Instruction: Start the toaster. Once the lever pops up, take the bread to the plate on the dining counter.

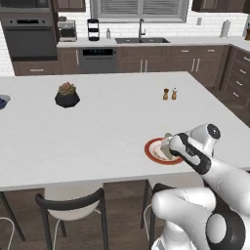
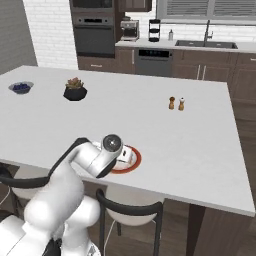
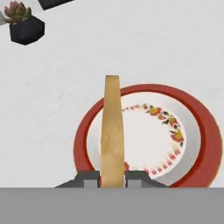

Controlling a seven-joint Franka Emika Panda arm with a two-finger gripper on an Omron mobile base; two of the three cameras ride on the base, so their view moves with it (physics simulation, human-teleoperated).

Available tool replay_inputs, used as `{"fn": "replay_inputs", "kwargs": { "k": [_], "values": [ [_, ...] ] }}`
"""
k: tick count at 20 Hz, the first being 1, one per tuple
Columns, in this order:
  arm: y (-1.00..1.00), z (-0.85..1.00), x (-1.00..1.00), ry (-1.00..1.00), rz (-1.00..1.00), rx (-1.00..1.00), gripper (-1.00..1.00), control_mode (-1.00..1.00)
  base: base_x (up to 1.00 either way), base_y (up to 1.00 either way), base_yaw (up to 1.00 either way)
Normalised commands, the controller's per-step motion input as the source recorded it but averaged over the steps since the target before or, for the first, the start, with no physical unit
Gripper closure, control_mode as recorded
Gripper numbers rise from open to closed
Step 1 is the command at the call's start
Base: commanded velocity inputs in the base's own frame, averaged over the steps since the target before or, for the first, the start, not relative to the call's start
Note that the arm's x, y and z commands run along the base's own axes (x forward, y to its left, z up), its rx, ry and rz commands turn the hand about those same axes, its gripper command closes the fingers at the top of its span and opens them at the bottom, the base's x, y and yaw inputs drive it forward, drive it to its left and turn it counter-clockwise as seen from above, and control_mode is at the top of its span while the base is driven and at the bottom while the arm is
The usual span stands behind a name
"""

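We're over the wide white dining counter [image 1: 107, 122], and the two-finger gripper [image 3: 112, 177] is clenched on the pale tan slice of bread [image 3: 112, 131], pinching it by its lower edge so the slice stands edge-on between the dark finger tips [image 3: 89, 178]. From the hand camera the bread rises straight up the middle, directly above the round plate with the red-orange rim [image 3: 210, 131] and its pale centre ringed with small red and yellow flowers. Whether the slice touches the plate we can't tell from here.

Looking from the left base camera, the plate [image 1: 151, 152] sits near the counter's near edge, partly covered by the white arm's wrist, with the gripper [image 1: 167, 145] right over it. From the right base camera the same plate [image 2: 134, 164] peeks out just behind the arm's round joint.

Farther out on the counter we see a small dark pot with a reddish-green succulent [image 1: 67, 95], a pair of little salt and pepper shakers [image 1: 170, 93] standing just beside each other, and a small bowl of dark blue berries [image 2: 21, 87] towards the far left corner. Dark chairs [image 1: 73, 207] tuck under the near edge.
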Motion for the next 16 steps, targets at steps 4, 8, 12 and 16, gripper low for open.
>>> {"fn": "replay_inputs", "kwargs": {
  "k": [4, 8, 12, 16],
  "values": [
    [-0.01, -0.15, 0.75, 0.01, 0.02, 0.04, 1.00, -1.00, 0.00, 0.00, 0.00],
    [-0.11, -0.36, 0.49, 0.07, 0.01, 0.05, 1.00, -1.00, 0.00, 0.00, 0.00],
    [-0.10, -0.63, 0.14, 0.16, 0.00, 0.04, -1.00, -1.00, 0.00, 0.00, 0.00],
    [-0.21, -0.54, 0.20, 0.12, 0.00, 0.04, -1.00, -1.00, 0.00, 0.00, 0.00]
  ]
}}
